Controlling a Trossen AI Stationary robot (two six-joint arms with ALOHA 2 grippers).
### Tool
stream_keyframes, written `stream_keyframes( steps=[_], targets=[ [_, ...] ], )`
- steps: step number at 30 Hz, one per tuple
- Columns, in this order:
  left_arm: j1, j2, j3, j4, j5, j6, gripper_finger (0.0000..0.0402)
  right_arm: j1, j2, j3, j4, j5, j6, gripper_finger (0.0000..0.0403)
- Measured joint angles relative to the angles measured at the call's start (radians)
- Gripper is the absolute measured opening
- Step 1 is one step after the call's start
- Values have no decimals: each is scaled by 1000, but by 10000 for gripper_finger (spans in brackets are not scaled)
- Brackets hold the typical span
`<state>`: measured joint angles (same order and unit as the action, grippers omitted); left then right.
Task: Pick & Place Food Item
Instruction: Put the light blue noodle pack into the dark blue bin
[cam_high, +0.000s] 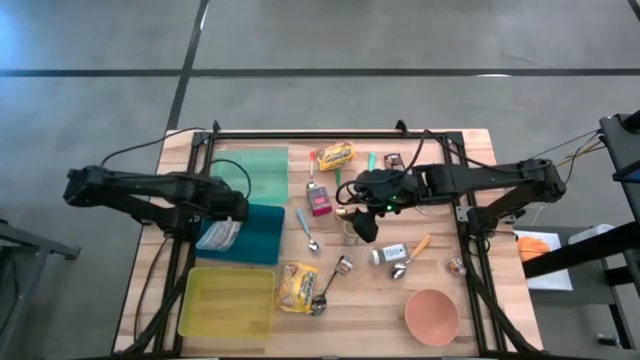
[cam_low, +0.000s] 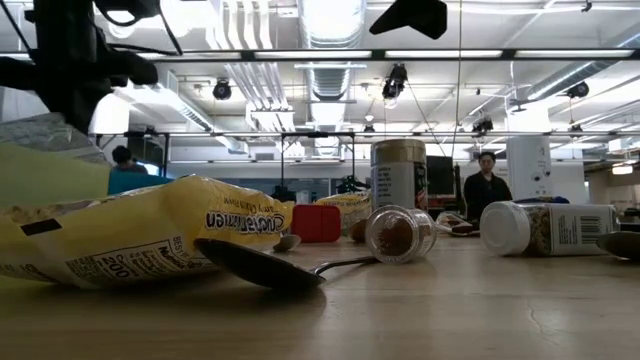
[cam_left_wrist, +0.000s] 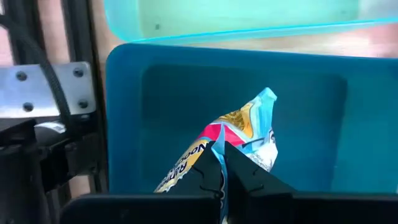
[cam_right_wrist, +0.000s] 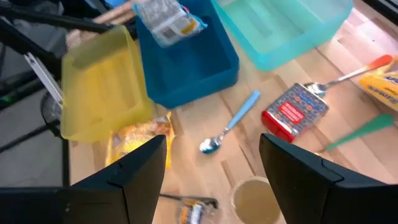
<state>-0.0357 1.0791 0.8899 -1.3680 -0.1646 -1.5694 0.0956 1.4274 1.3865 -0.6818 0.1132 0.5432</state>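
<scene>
left hand: left hand (cam_left_wrist: 221, 177) is pinching the noodle packet (cam_left_wrist: 239, 140), fingers pressed together on its edge, hanging over the dark blue bin (cam_left_wrist: 124, 93)
noodle packet position: sitting inside the bin's outline in the high view; cannot tell if it is resting on the bin floor or hanging just above it
right hand: right hand (cam_right_wrist: 214, 165) is hovering spread and empty over mid-counter, above the jar (cam_right_wrist: 252, 199) and the blue-handled spoon (cam_right_wrist: 230, 127)
progress: judging the place step as nearly done; packet is at the bin, release is still pending
remaining: yellow noodle bag (cam_high: 297, 285), yellow snack pack (cam_high: 336, 155) and red tin (cam_high: 320, 203) are lying loose on the counter (cam_high: 440, 260), not yet binned
dark blue bin: taking the noodle packet only
light green bin: light green bin (cam_high: 250, 172) is showing nothing inside
yellow bin: yellow bin (cam_high: 227, 302) is showing nothing inside
pink bowl: pink bowl (cam_high: 432, 315) is sitting empty near the counter's corner, well apart from the bins
</scene>
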Motion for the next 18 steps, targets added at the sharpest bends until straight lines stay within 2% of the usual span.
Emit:
stream_keyframes(
  steps=[6, 11, 18],
  targets=[
    [10, 45, 8, -37, 0, -29, 0, 0, -1, -1, -31, 0, -27, 256],
    [26, 85, 9, -140, 14, -37, 0, 0, -1, -1, -79, 1, -31, 256],
    [31, 103, 8, -155, 24, -13, 0, 0, -1, -1, -138, 1, -31, 256]
  ],
)
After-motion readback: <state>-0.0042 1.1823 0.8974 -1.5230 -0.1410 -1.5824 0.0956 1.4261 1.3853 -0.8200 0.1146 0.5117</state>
